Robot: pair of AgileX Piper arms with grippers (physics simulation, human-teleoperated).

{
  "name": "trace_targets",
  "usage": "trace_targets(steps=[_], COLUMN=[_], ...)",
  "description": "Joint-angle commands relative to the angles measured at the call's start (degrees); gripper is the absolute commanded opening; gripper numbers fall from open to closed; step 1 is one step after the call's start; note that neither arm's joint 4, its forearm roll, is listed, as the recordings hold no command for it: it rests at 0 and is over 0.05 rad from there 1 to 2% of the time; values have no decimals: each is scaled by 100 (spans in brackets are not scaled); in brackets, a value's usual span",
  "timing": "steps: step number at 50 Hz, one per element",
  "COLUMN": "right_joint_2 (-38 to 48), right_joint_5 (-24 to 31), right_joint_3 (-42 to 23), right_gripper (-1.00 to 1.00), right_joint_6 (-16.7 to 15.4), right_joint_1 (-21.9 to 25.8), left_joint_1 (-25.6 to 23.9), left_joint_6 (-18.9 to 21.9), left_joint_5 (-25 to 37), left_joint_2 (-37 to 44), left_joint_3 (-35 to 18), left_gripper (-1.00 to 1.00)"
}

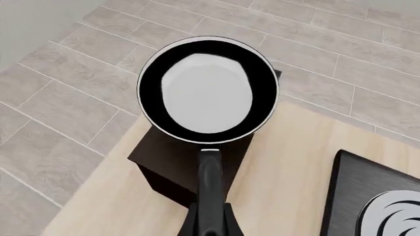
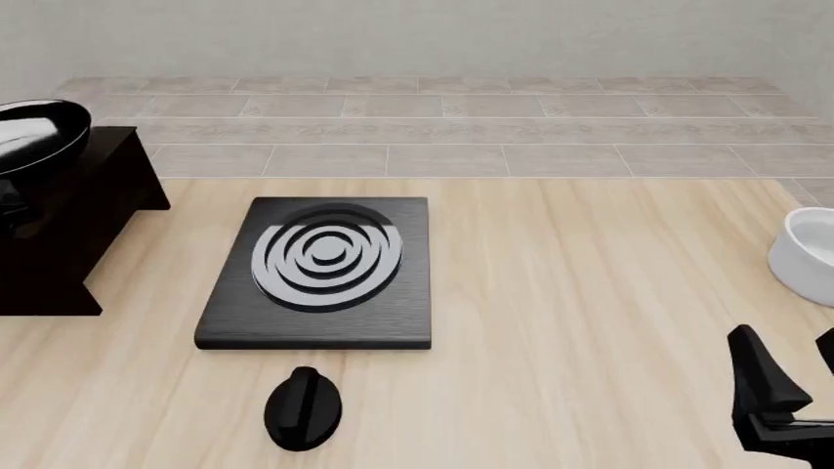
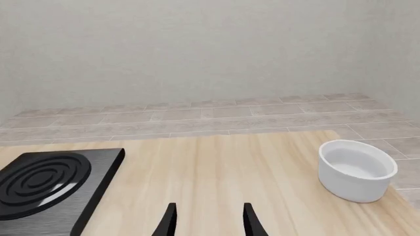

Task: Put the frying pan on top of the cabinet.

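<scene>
In the front view we see only a slice of the frying pan [image 2: 37, 137], its glossy black bowl cut off by the frame edge at about 10 o'clock, above the flat top of the dark cabinet [image 2: 78, 220]. Whether the pan rests on that top or hangs just over it we cannot tell from any view. The left arm itself is out of the front view but for the tip of its gripper at the left edge.

The left wrist view gives us what the front view lacks: the whole round pan [image 1: 207, 91] with its pale sheen, covering most of the cabinet [image 1: 177, 164] beneath, and the short black handle running back into the left gripper [image 1: 210, 221]. We see its fingers [image 1: 229, 221] pressed on either side of the handle, clamped on it.

The right gripper [image 2: 795, 405] sits low at 5 o'clock in the front view, partly cropped. The right wrist view shows its two fingers [image 3: 167, 221] standing apart over bare table [image 3: 229, 162], holding nothing.

The black slab with white rings [image 2: 319, 274] lies left of centre in the front view, with a black knob [image 2: 303, 408] at its 6 o'clock. The white bowl [image 2: 811, 256] is cropped at 3 o'clock; the right wrist view shows that bowl [image 3: 357, 169] whole, near the table corner.
</scene>
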Motion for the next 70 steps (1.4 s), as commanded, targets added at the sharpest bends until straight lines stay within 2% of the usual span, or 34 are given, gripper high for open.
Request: trace_targets(steps=[1,48,69,70], right_joint_2=[-37,-50,-123,-123], right_joint_5=[39,47,121,120], right_joint_3=[1,0,-2,-2], right_gripper=[100,100,100,100], right_joint_6=[1,18,16,16], right_joint_1=[-5,-21,-23,-24], left_joint_1=[70,66,-96,-104], left_joint_6=[61,95,99,133], left_joint_5=[-195,-609,-620,-623], left_joint_2=[98,443,276,272], left_joint_3=[-126,138,262,268], left_gripper=[-100,-100,-100,100])
